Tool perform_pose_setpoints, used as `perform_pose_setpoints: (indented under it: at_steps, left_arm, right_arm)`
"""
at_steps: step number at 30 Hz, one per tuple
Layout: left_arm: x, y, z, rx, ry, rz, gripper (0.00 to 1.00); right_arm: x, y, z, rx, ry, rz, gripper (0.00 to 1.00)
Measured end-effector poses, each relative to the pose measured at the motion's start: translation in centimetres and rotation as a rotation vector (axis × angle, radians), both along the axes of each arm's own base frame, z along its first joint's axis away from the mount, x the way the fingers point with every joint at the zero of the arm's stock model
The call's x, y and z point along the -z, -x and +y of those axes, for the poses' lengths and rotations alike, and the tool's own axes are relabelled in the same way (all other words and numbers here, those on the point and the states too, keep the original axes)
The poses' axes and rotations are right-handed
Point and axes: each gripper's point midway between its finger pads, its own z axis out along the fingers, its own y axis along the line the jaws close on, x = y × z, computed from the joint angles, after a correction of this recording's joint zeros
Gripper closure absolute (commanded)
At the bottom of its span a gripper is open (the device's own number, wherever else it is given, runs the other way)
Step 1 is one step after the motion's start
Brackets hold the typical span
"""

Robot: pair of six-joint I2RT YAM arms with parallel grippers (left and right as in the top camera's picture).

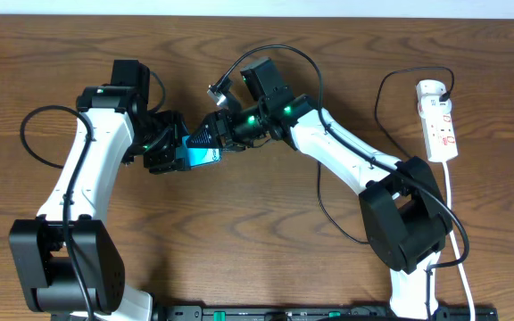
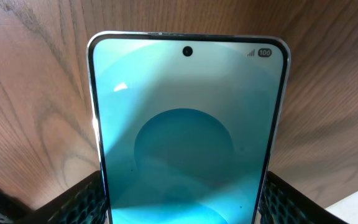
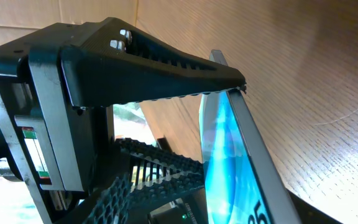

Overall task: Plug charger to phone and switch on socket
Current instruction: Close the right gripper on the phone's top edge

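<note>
The phone [image 1: 202, 157] has a teal screen and is held off the table between my two grippers. My left gripper [image 1: 182, 153] is shut on its lower sides; in the left wrist view the phone [image 2: 185, 124] stands between my fingers [image 2: 182, 208] with its camera end pointing away. My right gripper [image 1: 224, 132] is at the phone's other end. In the right wrist view the phone [image 3: 229, 162] is seen edge-on beside my meshed fingers [image 3: 166, 186], whose tips are hidden. The white socket [image 1: 437, 120] lies at the far right. The black charger cable [image 1: 380, 98] loops out from it; its plug tip is hidden.
The socket's white cord [image 1: 453, 205] runs down along the right edge past the right arm's base [image 1: 404, 223]. The left gripper's black finger [image 3: 154, 62] crosses the top of the right wrist view and touches the phone's edge. The table is brown wood [image 1: 266, 241].
</note>
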Motion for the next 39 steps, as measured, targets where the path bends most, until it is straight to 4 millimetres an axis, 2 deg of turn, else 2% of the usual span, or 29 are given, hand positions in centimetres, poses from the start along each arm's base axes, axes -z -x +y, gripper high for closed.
perform_pose_setpoints:
  at_steps: [7, 9, 12, 20, 25, 30, 39]
  left_arm:
    - [-0.02, -0.01, -0.04, 0.000, 0.003, -0.001, 0.93]
    - [-0.02, -0.01, -0.04, 0.000, 0.003, -0.001, 0.93]
    - [-0.03, -0.01, -0.08, 0.001, 0.005, -0.001, 0.93]
    - [-0.04, -0.05, -0.10, 0.001, 0.006, -0.002, 0.92]
    - [-0.04, -0.07, -0.10, 0.004, 0.006, -0.004, 0.93]
    - [-0.09, -0.12, -0.22, 0.006, 0.013, -0.007, 0.93]
    - [-0.33, -0.10, -0.75, 0.017, 0.046, -0.010, 0.93]
  right_arm:
    - [0.00, -0.01, 0.00, 0.000, 0.000, 0.000, 0.45]
    - [0.00, -0.01, 0.00, -0.001, 0.000, -0.003, 0.54]
    - [0.05, 0.01, -0.03, 0.000, 0.002, -0.002, 0.61]
    - [0.19, -0.14, -0.06, 0.008, 0.010, -0.006, 0.67]
    - [0.25, -0.18, -0.08, 0.010, 0.013, -0.006, 0.66]
    - [0.22, -0.15, -0.07, 0.009, 0.012, -0.006, 0.58]
    - [0.24, -0.07, -0.03, 0.007, 0.012, -0.005, 0.58]
